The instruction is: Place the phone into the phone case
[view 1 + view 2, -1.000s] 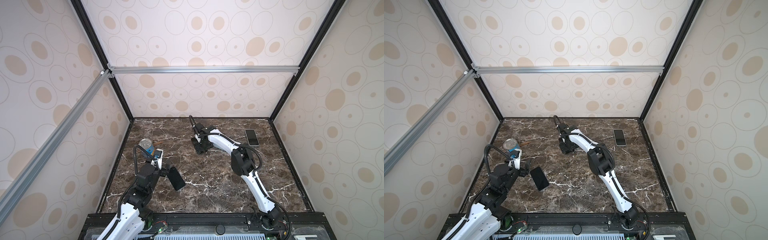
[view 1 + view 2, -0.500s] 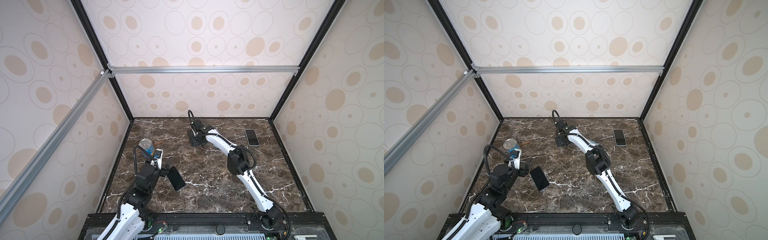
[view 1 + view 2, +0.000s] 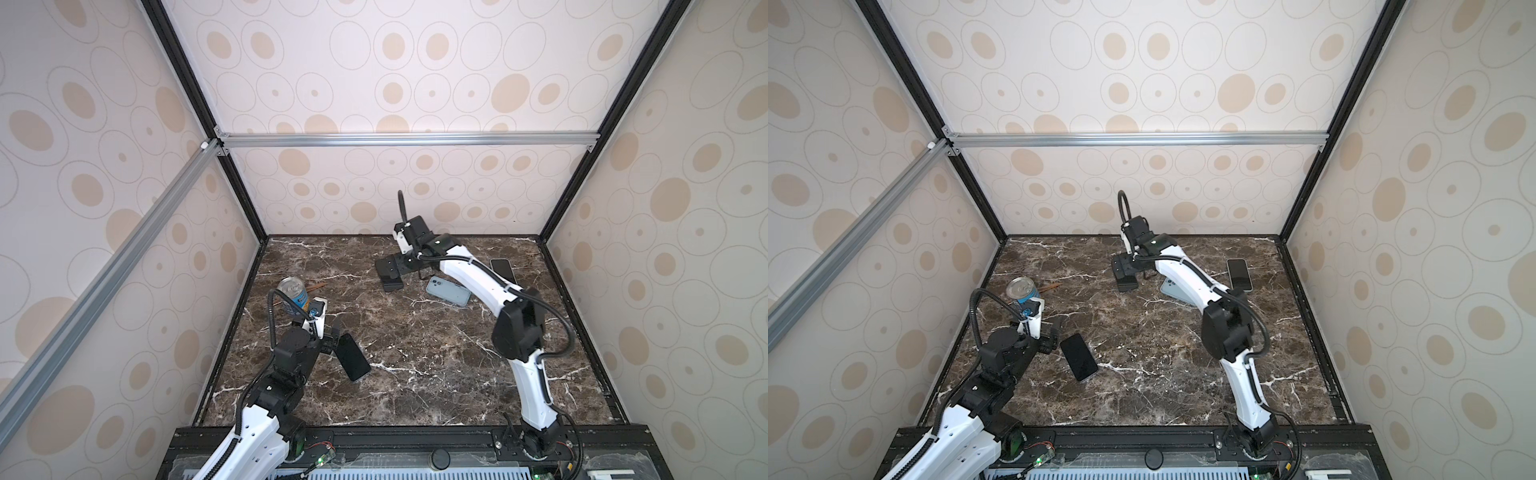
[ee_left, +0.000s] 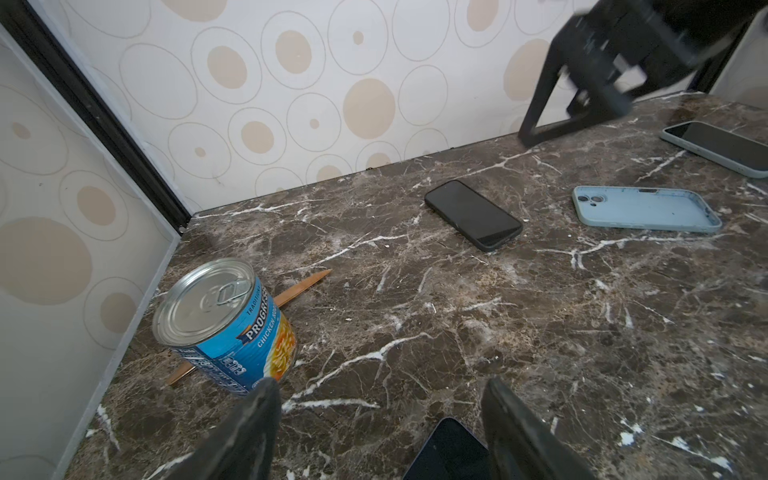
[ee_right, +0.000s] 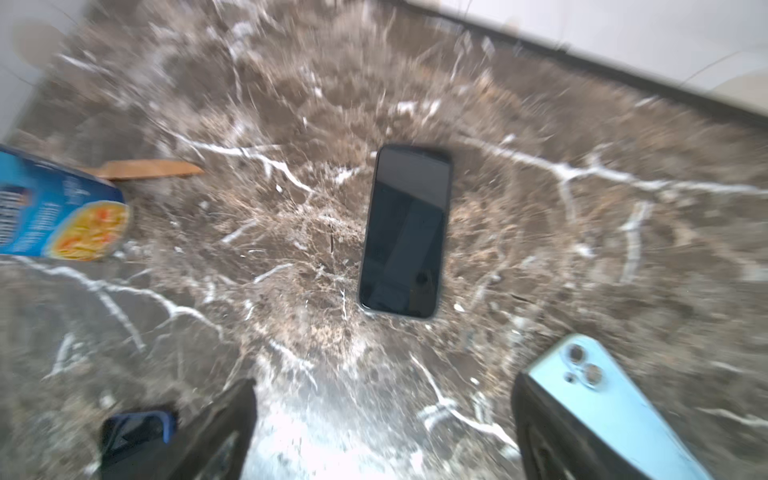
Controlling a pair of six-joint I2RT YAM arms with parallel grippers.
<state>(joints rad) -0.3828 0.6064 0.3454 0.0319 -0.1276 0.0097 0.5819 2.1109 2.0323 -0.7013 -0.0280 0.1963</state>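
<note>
The right hand (image 3: 388,269) hangs over the back middle of the dark brown, white-veined marble worktop (image 3: 415,374). Its two black fingers are spread wide with nothing between them. Below it, flat and screen up, lies the slim black rectangular phone (image 5: 405,230). In the right wrist view, which is blurred, the phone lies ahead of the fingers and apart from both.

Just beside this phone, toward the right wall, the empty pale blue rubbery phone case (image 4: 646,208) lies open side up. Its camera cut-out is at the end nearer the phone, and the two are close but not touching. Farther toward the back right corner, another phone already fitted in a pale blue case (image 3: 1239,274) lies screen up.

The left hand (image 4: 380,386) is near the front left, well above the worktop, with its fingers well apart and gripping nothing. A dark phone with a navy blue edge (image 3: 1079,356) lies flat below its fingertips. In the left wrist view, one end of that phone shows beneath the gap between the fingers.

Beyond the left hand, close to the left wall, stands a blue-labelled tin soup can (image 3: 293,293) with a ring-pull lid. A thin wooden stick (image 4: 305,286) pokes out from either side of its base
</note>
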